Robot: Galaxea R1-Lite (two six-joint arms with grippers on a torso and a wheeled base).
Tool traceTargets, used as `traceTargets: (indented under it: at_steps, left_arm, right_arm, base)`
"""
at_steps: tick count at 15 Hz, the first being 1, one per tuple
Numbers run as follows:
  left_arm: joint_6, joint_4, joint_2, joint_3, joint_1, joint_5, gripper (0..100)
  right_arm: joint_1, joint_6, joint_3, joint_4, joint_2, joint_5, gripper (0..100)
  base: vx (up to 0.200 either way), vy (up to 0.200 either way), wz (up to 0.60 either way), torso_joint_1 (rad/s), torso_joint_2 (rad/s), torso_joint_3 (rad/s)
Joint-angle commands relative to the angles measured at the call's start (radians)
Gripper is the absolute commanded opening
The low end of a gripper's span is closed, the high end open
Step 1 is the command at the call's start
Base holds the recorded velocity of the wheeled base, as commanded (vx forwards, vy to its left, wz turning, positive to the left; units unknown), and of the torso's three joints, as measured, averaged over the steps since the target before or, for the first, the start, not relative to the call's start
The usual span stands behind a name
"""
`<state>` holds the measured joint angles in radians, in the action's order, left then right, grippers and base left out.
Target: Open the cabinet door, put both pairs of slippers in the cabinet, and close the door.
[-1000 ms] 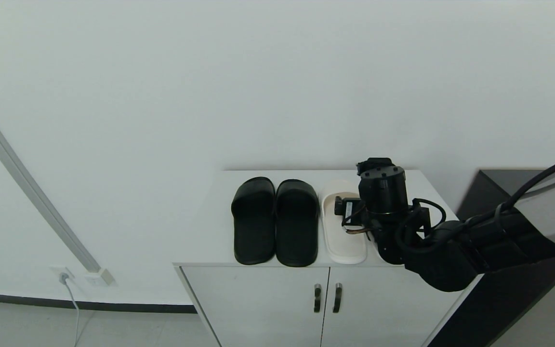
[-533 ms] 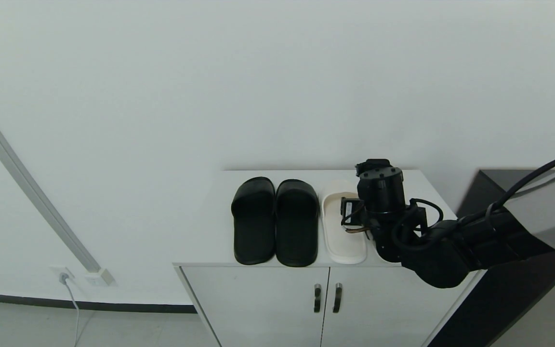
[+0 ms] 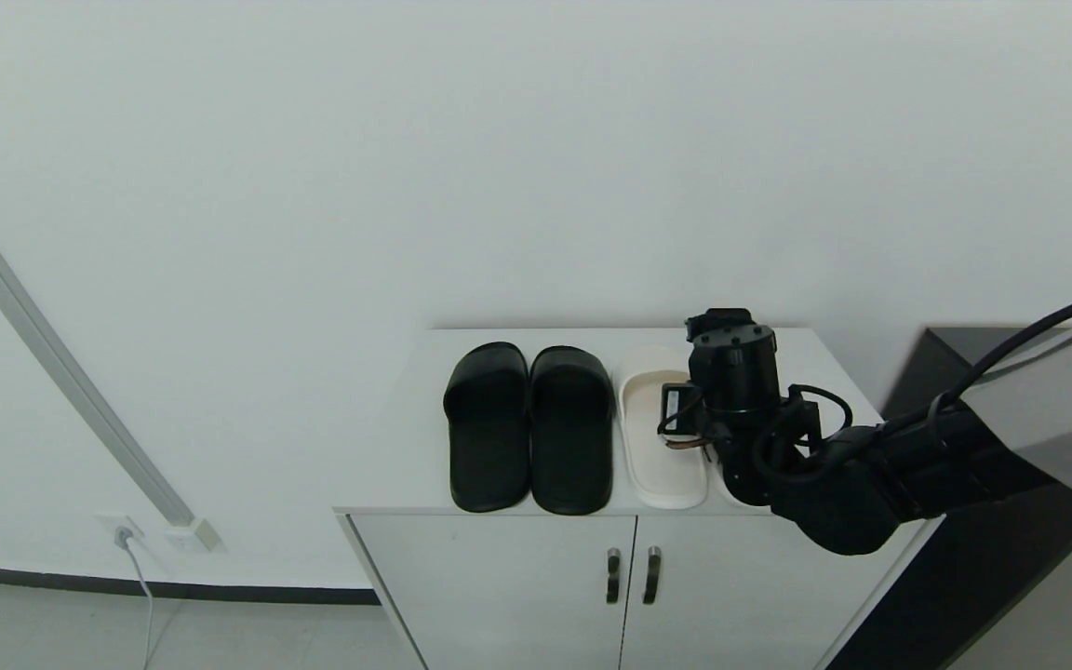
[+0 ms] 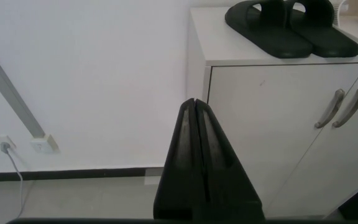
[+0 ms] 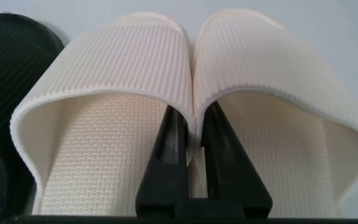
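Observation:
A pair of black slippers [image 3: 529, 428] and a pair of white slippers [image 3: 662, 447] lie side by side on top of the white cabinet [image 3: 406, 447]. Both cabinet doors [image 3: 499, 596] are closed, and their two handles [image 3: 632, 575] meet in the middle. My right gripper [image 5: 192, 121] is pushed in under the white slippers' straps, one finger in each. It is shut on their two touching inner edges [image 5: 193, 93]. My left gripper [image 4: 194, 102] hangs shut and empty, low and left of the cabinet, whose handles [image 4: 342, 107] are off to its side.
A dark piece of furniture [image 3: 964, 354] stands right against the cabinet. On the wall to the left, a slanted grey conduit [image 3: 52, 354] runs down to a socket [image 3: 119, 535] with a cable. There is open floor left of the cabinet.
My right arm has shifted slightly left and farther in over the white slippers. The slippers and cabinet doors have stayed where they were.

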<state>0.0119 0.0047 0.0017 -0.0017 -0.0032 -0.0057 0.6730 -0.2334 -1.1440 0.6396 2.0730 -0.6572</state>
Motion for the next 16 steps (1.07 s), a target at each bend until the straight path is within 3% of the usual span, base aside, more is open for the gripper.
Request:
traceTargets:
  at_steps: [1,3,5,13,16]
  left_arm:
    - [-0.001,0.0,0.0,0.0,0.0,0.0,0]
    - [0.0,0.0,0.0,0.0,0.0,0.001,0]
    - [0.0,0.0,0.0,0.0,0.0,0.0,0]
    - [0.0,0.0,0.0,0.0,0.0,0.001,0]
    - [0.0,0.0,0.0,0.0,0.0,0.001,0]
  right_arm:
    - [0.0,0.003,0.027,0.002,-0.068,-0.001,0]
    - [0.008,0.031,0.086,0.002,-0.148,0.005,0]
    - [0.034,0.048,0.173,0.006,-0.261,0.084,0]
    - [0.103,0.151,0.514,-0.005,-0.593,0.561,0]
    - [0.106,0.174,0.564,-0.081,-0.668,0.705,0]
  base:
    - [0.0,0.0,0.0,0.0,0.0,0.0]
    - [0.0,0.0,0.0,0.0,0.0,0.0]
    - [0.0,0.0,0.0,0.0,0.0,0.0]
    - [0.0,0.0,0.0,0.0,0.0,0.0]
    - [0.0,0.0,0.0,0.0,0.0,0.0]
